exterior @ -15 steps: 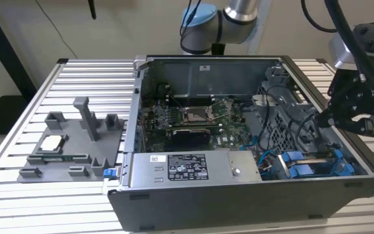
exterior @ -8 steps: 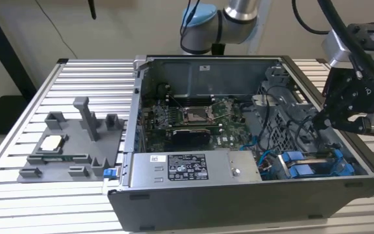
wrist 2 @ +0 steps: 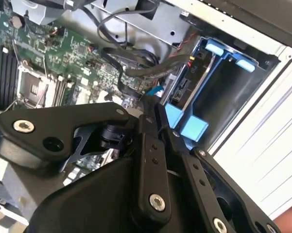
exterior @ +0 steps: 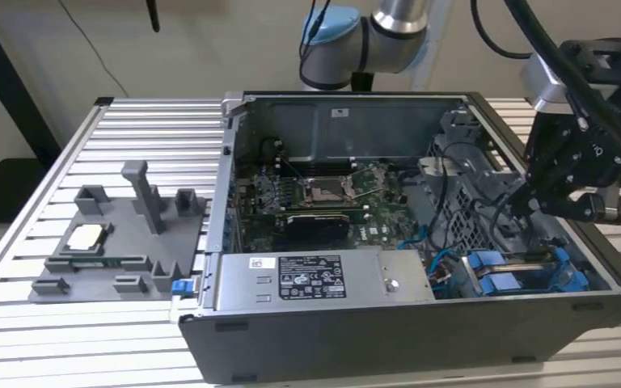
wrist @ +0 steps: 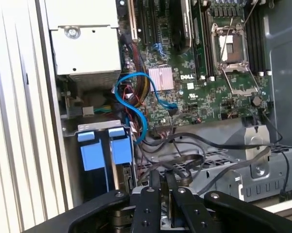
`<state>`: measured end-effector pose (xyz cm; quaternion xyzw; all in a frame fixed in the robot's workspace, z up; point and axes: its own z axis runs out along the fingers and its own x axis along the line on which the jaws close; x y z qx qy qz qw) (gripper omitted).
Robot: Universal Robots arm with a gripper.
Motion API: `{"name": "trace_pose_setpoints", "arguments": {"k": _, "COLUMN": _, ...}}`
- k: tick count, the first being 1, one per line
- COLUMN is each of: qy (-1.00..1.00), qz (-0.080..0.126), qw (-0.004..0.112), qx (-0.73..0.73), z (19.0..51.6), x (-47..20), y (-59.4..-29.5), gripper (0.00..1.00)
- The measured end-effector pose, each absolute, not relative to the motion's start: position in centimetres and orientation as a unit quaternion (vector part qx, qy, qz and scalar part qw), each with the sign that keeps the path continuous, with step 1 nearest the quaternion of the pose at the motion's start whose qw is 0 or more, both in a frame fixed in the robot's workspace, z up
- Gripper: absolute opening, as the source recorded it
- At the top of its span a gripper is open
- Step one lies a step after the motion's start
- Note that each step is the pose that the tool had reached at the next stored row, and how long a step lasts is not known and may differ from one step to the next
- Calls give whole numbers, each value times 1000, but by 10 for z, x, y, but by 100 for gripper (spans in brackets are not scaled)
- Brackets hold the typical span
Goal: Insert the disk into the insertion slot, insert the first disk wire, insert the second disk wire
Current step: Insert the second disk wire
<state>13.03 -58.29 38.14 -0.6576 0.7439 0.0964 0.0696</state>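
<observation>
The dark computer case (exterior: 397,339) lies open on the slatted table. At its corner on the exterior view's right, the blue carrier (exterior: 526,273) of the disk sits inside the insertion slot (wrist 2: 233,92). The carrier's blue tabs (wrist: 107,150) face the opening, and the disk's metal is mostly hidden. My gripper (exterior: 520,197) hangs just above and beside the slot, over loose black wires (wrist: 184,148). Both wrist views show its black fingers (wrist: 155,187) pressed close together, shut on a thin black disk wire.
A silver labelled power-supply box (exterior: 310,279) stands beside the slot. The green motherboard (exterior: 322,190) covers the case floor, with a looped blue cable (wrist: 131,97) on it. A perforated metal cage (wrist: 223,167) lies under the wires. A grey fixture plate (exterior: 116,242) rests on the table at the exterior view's left.
</observation>
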Motion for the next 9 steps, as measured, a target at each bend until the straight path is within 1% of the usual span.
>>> {"name": "trace_pose_setpoints", "arguments": {"k": 9, "qy": 724, "qz": 99, "qw": 66, "qx": -679, "z": 374, "x": 129, "y": -584, "gripper": 16}}
